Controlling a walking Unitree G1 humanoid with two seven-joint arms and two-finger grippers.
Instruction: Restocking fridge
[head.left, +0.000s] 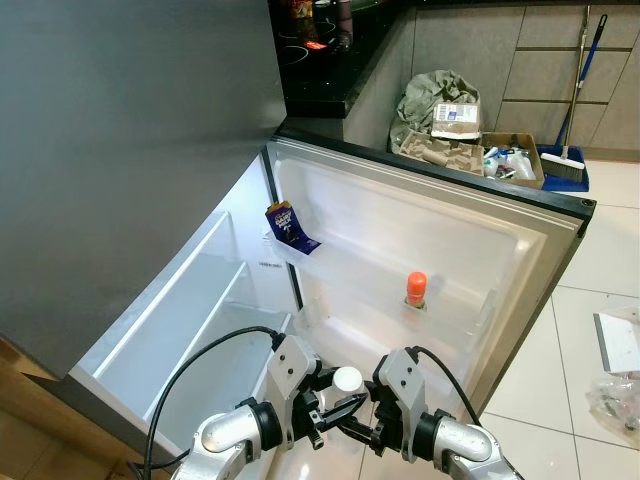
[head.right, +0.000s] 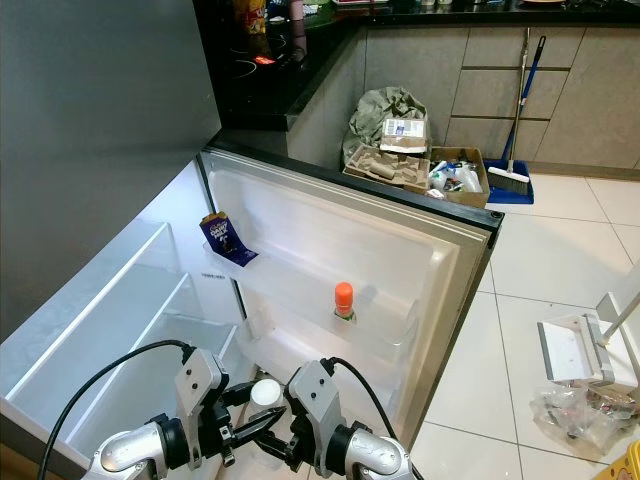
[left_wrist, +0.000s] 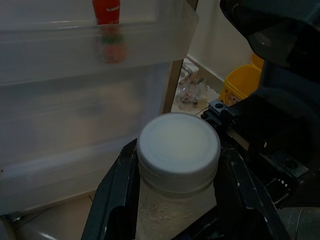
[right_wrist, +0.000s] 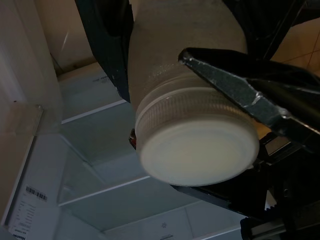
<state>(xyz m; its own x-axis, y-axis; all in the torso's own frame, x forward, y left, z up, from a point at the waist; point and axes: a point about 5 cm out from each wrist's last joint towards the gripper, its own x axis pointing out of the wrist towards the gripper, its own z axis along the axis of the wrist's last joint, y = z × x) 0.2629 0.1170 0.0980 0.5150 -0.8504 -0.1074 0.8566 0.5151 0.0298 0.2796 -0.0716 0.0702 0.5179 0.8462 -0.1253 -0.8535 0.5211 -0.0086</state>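
While both grippers are crowding the same white-capped jar (head.left: 347, 381), the main risk is a fumble at the handover: if one lets go before the other is seated, the jar is dropping onto the tile floor (head.left: 590, 330) or knocking the fridge door (head.left: 440, 230). Cap is looking smooth on top but ribbed round the side, so a finger bearing on the top is prob. slipping rather than holding. Fingers of the 2 grippers are also sitting v. close, so they could be jamming against each other.

Left gripper (left_wrist: 175, 200) is closing on the jar body just below the cap, one black finger either side, both touching. Right gripper (head.left: 362, 415) is pressing in from the opposite side; in the right wrist view one of the left gripper's fingers (right_wrist: 240, 90) is lying across the jar by the cap's ribbed edge, but whether it's truly clamping I can't tell.

Jar is being held low in front of the open fridge, between the 2 wrists, cap up, well short of the door shelf (head.left: 440, 315) where an orange-capped bottle (head.left: 416, 289) is standing. A blue snack packet (head.left: 285, 226) is sitting higher up in the door.
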